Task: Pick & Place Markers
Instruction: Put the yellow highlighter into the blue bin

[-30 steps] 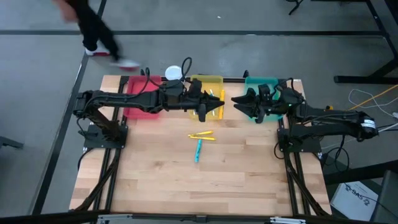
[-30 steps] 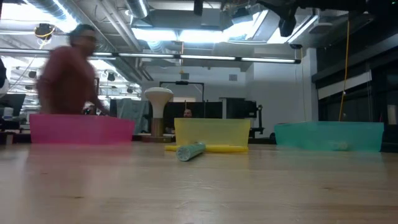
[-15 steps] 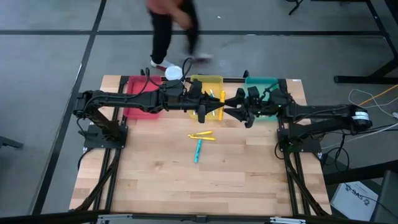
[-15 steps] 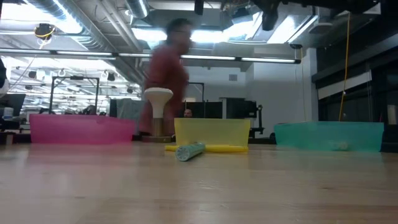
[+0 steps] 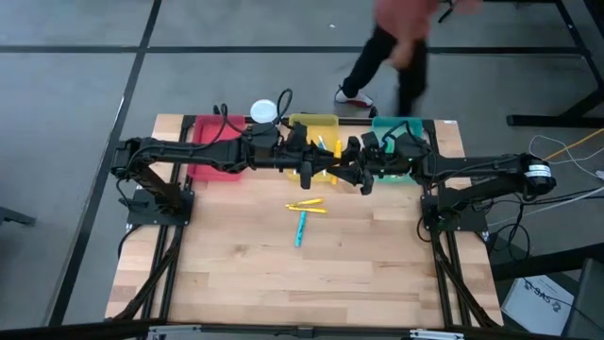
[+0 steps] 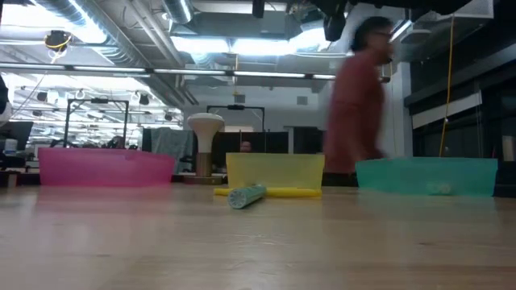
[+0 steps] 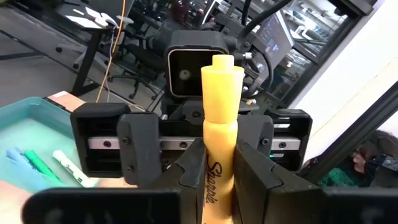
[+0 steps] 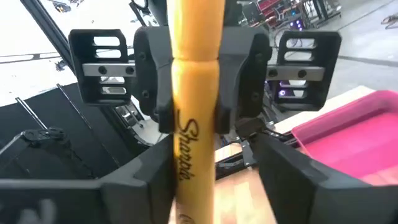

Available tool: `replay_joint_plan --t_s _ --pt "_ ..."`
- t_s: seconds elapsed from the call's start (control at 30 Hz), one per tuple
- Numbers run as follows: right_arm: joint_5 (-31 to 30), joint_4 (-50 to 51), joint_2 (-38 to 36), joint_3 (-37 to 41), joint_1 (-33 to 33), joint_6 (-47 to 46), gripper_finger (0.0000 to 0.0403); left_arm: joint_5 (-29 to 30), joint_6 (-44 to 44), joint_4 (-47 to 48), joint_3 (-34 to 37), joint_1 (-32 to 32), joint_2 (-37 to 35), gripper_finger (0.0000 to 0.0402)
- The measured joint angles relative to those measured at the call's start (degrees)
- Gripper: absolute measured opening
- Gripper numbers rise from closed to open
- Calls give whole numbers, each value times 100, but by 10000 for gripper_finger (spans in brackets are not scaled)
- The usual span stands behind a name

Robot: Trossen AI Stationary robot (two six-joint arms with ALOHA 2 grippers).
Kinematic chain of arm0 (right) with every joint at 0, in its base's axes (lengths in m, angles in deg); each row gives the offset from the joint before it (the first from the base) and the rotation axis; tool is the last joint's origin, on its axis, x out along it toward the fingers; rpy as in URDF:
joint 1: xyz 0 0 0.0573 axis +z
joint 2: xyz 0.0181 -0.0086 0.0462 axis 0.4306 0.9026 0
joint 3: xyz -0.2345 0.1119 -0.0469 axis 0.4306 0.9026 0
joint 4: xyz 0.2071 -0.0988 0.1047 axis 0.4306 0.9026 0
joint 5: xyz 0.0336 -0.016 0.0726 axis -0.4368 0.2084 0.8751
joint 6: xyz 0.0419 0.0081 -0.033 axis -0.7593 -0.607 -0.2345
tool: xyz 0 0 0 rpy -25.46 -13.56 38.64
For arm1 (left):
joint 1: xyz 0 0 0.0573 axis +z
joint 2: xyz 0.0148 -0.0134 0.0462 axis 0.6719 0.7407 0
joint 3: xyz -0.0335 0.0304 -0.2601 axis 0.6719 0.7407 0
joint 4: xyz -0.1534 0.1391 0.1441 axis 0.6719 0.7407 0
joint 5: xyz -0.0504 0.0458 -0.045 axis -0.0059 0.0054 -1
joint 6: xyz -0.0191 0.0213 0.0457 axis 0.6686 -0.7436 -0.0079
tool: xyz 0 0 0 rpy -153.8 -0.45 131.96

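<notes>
While a person walks past the far edge of the table, two robot arms meet over the yellow tray; from left to right along the back edge stand a pink tray, a white-topped stand, the yellow tray and a teal tray; the left gripper, reaching in from the left past the pink tray, has its jaws pressed tight on a yellow marker, which stands upright between its fingers in the left wrist view; facing it, the right gripper has come in from the teal side, its jaws standing wider than the marker's barrel, one finger against it and the other clear of it, so that it brackets the pen rather than clamps it; nearer the table's middle, well apart from both grippers, two more yellow markers lie together, with a teal-green marker just in front of them; further markers lie in the teal tray, seen from the left wrist.
</notes>
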Motion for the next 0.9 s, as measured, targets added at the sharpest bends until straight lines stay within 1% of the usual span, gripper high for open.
replay_joint_plan --t_s 0.07,0.17,0.2,0.27,0.4,0.53,0.67,0.77,0.9 --pt "14 6 0 0 0 -102 179 -1 -15 7 0 2 0 52" --pt "143 4 -2 -2 0 -129 123 6 -24 9 0 4 0 52" --pt "186 2 -4 -2 0 -144 102 8 -25 15 0 4 0 56" --pt "237 -7 -4 -6 0 -203 65 4 -23 15 0 15 0 76" --pt "235 15 -4 -7 -2 -160 62 43 -20 -10 0 15 0 130" --pt "237 27 -4 -7 -4 -213 62 38 14 -36 -2 11 0 163" --pt "270 54 -38 -7 -4 -228 62 39 -102 -50 -2 13 -111 183" --pt "270 285 -188 -5 -7 -233 62 28 -275 -10 -10 13 -246 194" --pt "59 1115 -558 -4 -39 -110 62 5 -361 106 -11 11 -441 201"
